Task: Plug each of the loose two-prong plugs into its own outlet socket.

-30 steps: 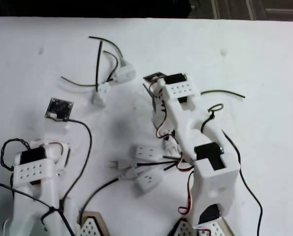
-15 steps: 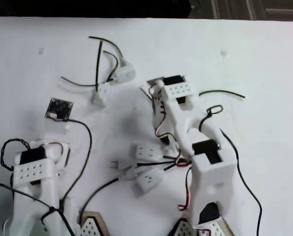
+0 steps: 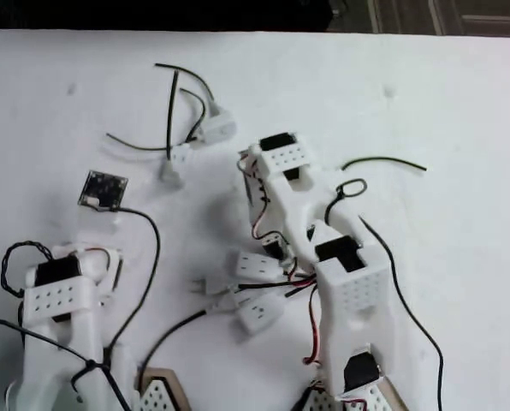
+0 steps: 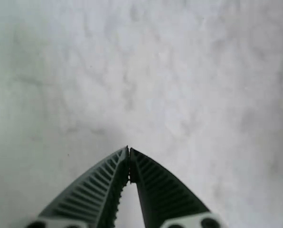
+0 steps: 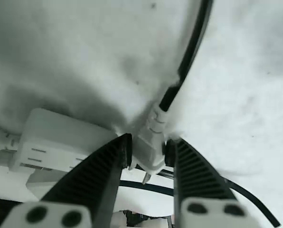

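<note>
Pinching the white plug (image 5: 150, 153) by its body, the right gripper (image 5: 149, 140) sat mid-table just beside a white outlet socket (image 5: 61, 142); prongs probably needed squaring to the slots before pushing straight in.

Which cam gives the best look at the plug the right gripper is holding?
Right wrist view: the plug sits clamped between the fingers of the right gripper, with a prong and its black cable clear. In the high view the right arm covers it. The left wrist view faces bare table.
</note>
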